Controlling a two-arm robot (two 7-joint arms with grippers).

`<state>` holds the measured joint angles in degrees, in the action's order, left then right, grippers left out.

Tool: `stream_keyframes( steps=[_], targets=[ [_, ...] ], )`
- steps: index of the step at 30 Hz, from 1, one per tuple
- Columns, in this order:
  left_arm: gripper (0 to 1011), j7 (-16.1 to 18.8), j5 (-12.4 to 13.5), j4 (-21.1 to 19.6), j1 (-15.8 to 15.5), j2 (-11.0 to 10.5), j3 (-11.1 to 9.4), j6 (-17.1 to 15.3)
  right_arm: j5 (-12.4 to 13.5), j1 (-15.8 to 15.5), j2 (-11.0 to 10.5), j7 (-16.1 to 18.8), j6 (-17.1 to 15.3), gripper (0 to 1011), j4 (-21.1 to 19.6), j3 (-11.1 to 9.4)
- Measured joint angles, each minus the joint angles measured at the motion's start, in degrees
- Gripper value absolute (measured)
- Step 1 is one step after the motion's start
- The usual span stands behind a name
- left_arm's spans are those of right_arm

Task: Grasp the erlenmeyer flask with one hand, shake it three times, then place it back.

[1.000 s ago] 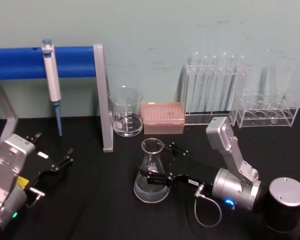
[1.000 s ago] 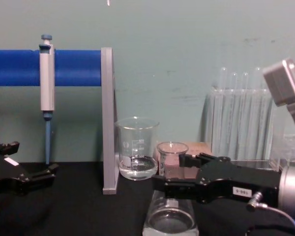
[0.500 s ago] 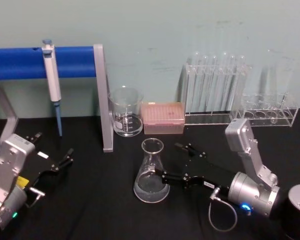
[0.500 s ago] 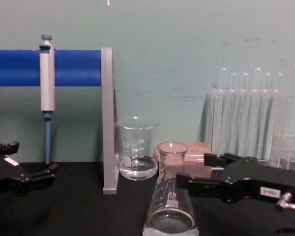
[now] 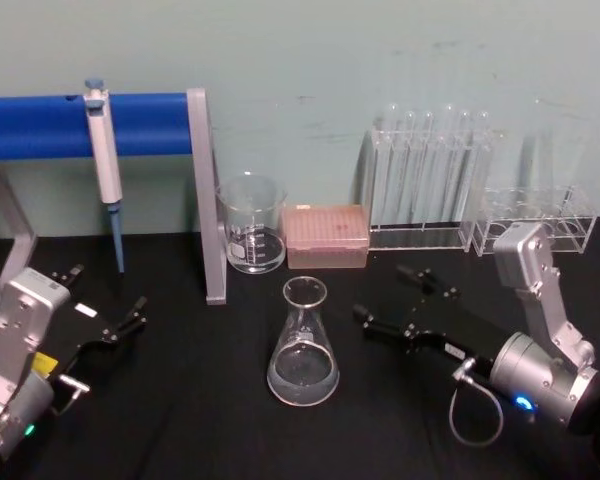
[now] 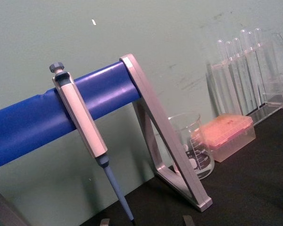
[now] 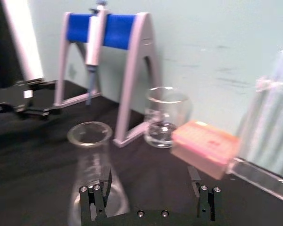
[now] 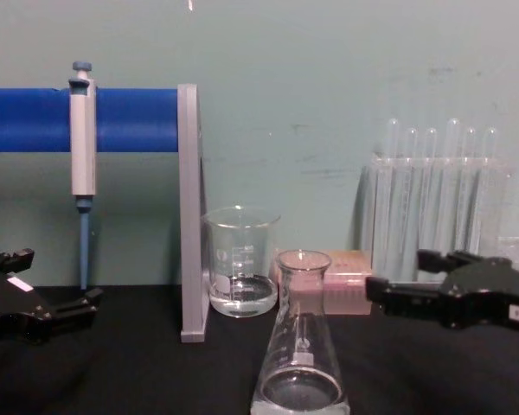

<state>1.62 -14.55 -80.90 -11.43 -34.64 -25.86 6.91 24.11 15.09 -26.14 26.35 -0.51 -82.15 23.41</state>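
Since one second ago the right gripper has drawn back, already open, from around the erlenmeyer flask to the robot's right; half a second ago its near finger was just beside the flask's cone, and now a clear gap of bare cloth lies between them. The flask has stayed where it was.

Nearest the robot, the flask stands upright and unsupported on the black table, roughly at the centre of the work area, with a little clear liquid in its base. In the chest view the flask shows a small white patch on its cone. The right gripper's two fingers are spread wide and hold nothing; in the right wrist view the fingertips stand apart, with the flask before the one on that side. At the near left, the left gripper rests low over the table, its fingers spread and empty, well apart from the flask.

Farther back stand a glass beaker with some liquid and a pink tip box just beside it. A grey and blue stand carries a hanging pipette. Against the wall at the right are clear racks of test tubes.
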Motion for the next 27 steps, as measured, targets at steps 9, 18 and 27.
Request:
stream_keyframes(
  steps=[9, 18, 27],
  targets=[
    [1001, 0.0, 0.0, 0.0, 0.0, 0.0, 0.0, 0.0, -3.5, 0.1, 2.9, -6.1, 1.8, 1003, 1.8, -2.4],
    [1001, 0.0, 0.0, 0.0, 0.0, 0.0, 0.0, 0.0, -7.0, 0.9, 6.3, -12.2, 2.3, 1003, 5.1, -4.3],
    [1001, 0.0, 0.0, 0.0, 0.0, 0.0, 0.0, 0.0, -8.8, 1.2, 8.6, -15.8, 1.3, 1003, 8.2, -6.1]
  ],
)
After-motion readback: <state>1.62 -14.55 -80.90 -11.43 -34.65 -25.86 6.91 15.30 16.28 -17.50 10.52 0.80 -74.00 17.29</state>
